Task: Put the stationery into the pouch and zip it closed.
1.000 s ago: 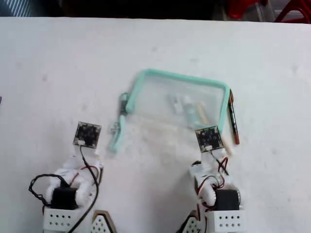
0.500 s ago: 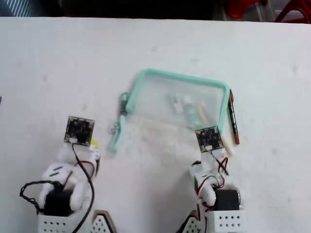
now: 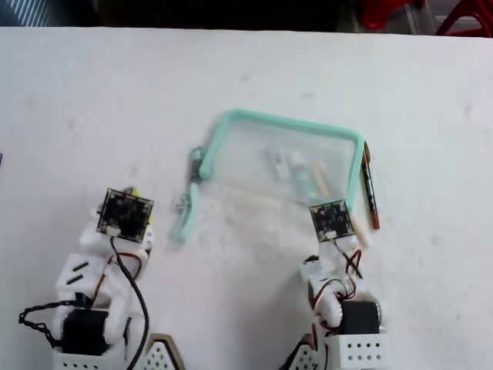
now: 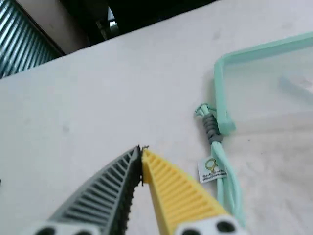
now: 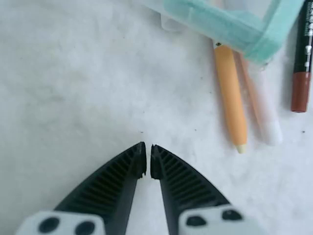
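Trim of mint green edges the clear pouch [image 3: 254,150], which lies flat near the middle of the white counter [image 3: 92,92], with a few small items [image 3: 296,173] showing through its wall. Its mint strap [image 3: 186,208] trails from the pouch's left corner toward the counter's near edge. A brown-tipped pen [image 3: 370,189] lies just beside the pouch's right side. An orange pen [image 5: 230,93] and a pale pen [image 5: 263,117] lie at its near right corner, their far ends hidden under the trim. The left claw [image 4: 141,149], one finger grey and one yellow, is pressed together at the tips and empty, over bare counter left of the strap. The right claw [image 5: 148,149], black-fingered, has its tips all but touching, gripping nothing, near the pouch's near right corner.
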{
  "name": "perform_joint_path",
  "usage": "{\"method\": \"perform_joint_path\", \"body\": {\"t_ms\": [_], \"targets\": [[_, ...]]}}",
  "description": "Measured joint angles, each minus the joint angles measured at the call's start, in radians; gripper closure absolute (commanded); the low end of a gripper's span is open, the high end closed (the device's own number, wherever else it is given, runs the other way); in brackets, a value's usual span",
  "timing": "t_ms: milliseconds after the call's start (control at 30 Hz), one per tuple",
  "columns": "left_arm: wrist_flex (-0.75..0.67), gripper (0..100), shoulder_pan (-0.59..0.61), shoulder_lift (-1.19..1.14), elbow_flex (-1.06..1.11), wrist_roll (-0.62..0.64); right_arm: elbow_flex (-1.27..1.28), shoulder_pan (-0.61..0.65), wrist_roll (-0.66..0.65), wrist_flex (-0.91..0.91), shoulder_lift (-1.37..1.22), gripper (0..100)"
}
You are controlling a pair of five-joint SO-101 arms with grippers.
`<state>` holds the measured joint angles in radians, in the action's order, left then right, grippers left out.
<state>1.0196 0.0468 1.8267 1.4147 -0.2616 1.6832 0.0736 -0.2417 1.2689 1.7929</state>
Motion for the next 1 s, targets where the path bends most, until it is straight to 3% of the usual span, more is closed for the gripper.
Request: {"method": "perform_joint_path", "body": {"t_ms": [233, 433, 733, 867, 1000], "targets": [[-0.095, 97, 0.0, 0.0, 0.0, 0.083, 0.0, 0.0, 0.0, 0.0, 0.0, 97.4], [-0.097, 90, 0.0, -0.005, -0.058, 0.106, 0.0, 0.0, 0.0, 0.0, 0.0, 97.4], [-0.048, 93, 0.0, 0.002, -0.196, 0.112, 0.0, -0.003, 0.0, -0.092, 0.0, 97.4], [-0.048, 93, -0.029, -0.118, -0.221, 0.14, 0.0, -0.005, 0.0, -0.181, 0.0, 97.4], [-0.048, 93, -0.086, -0.384, -0.319, 0.158, 0.0, -0.005, 0.0, -0.238, 0.0, 97.4]]}}
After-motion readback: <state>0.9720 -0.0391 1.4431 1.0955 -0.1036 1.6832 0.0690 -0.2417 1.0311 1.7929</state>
